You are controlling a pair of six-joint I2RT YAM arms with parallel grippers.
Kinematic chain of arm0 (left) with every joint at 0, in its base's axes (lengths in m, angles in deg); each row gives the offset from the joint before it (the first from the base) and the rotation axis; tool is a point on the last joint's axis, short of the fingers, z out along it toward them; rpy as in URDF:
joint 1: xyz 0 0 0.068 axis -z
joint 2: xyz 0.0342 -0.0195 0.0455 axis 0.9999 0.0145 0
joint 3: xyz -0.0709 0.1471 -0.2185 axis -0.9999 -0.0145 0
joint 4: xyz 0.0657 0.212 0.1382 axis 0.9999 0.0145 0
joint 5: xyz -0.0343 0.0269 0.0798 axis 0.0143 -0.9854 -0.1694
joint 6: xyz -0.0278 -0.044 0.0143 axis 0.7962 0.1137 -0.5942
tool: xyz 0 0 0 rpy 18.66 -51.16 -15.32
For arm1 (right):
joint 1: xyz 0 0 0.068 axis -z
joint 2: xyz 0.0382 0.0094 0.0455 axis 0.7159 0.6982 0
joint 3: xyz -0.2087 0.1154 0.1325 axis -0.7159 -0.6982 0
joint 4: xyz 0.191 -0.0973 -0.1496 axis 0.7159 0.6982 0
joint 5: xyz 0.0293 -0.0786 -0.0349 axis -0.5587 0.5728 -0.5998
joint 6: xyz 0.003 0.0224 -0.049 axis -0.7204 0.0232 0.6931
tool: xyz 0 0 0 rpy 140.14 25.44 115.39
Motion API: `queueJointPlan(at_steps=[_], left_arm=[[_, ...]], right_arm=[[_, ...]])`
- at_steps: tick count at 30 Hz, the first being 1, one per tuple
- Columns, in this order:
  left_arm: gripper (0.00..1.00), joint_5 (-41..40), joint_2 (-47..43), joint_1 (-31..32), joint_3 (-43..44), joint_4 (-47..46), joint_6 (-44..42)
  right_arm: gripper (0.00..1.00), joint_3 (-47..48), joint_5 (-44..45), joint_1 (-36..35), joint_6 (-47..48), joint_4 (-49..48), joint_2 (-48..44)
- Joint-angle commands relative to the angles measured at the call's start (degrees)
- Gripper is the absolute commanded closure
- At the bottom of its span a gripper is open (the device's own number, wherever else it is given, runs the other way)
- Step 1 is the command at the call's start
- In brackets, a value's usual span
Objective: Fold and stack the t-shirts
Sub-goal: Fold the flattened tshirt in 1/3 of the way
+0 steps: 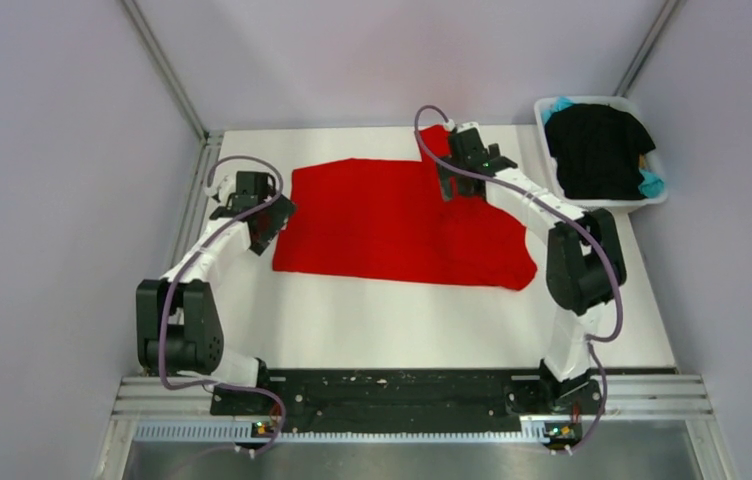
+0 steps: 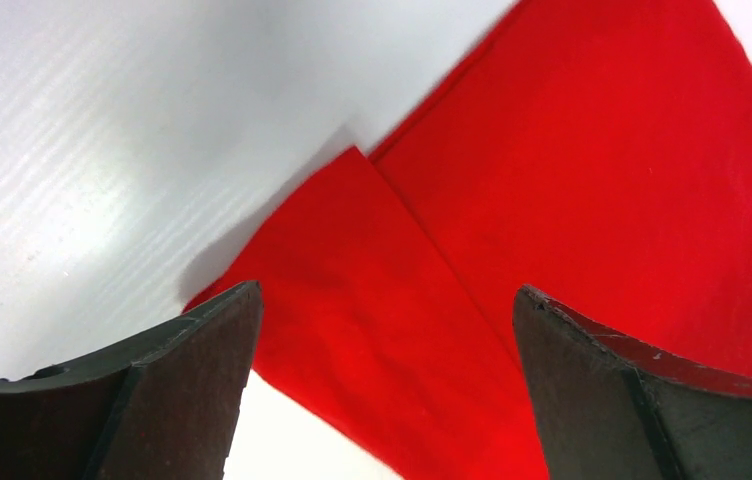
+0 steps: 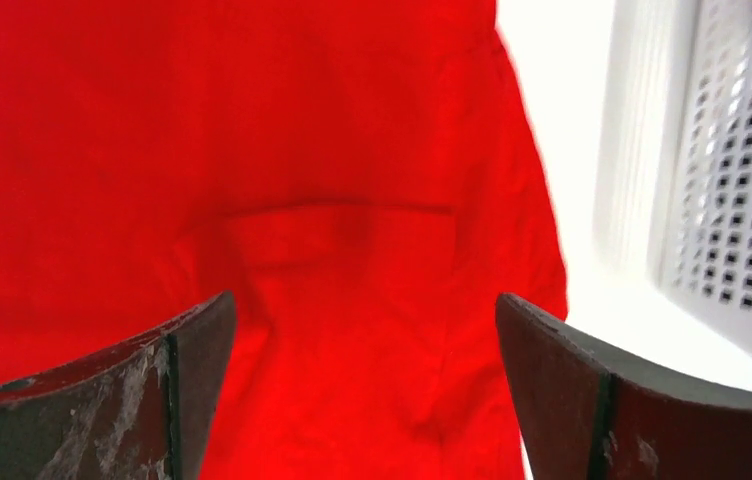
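red t-shirt [image 1: 382, 220] lies spread mid-frame, both jaws released above its edges, so best pinch evenly and fold squarely.

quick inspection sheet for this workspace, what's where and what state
surface: white table, red shirt lying on it
job's things: red t-shirt spread out, not yet folded; black t-shirt and teal t-shirt heaped in white tub at far right
clutter: nothing seen
grippers: left gripper jaws open over red shirt's left edge; right gripper jaws open over its far right part
cables: purple cables looped along both arms
surroundings: pale walls, metal frame rails
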Motion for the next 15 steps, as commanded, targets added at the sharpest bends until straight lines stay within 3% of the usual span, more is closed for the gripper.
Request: queueJointPlan(at_steps=[1, 5, 8, 15], left_arm=[[0.01, 9.01, -3.29, 0.05, -3.30, -3.53, -3.69], [0.01, 12.76, -2.10, 0.59, -3.93, -5.85, -4.88], [0.01, 16.89, 0.20, 1.45, -3.41, -8.72, -5.58], [0.01, 21.51, 9.61, 2.21, -0.18, -8.80, -7.47]], right_arm=[[0.01, -8.35, -7.86, 0.34, -5.76, -1.98, -10.38], [0.01, -23.63, -18.46, 0.30, -9.98, -10.08, -20.35], [0.01, -32.40, -21.34, 0.27, -12.37, -16.51, -25.15], [0.01, -37.74, -20.01, 0.36, -17.72, -16.67, -22.43]])
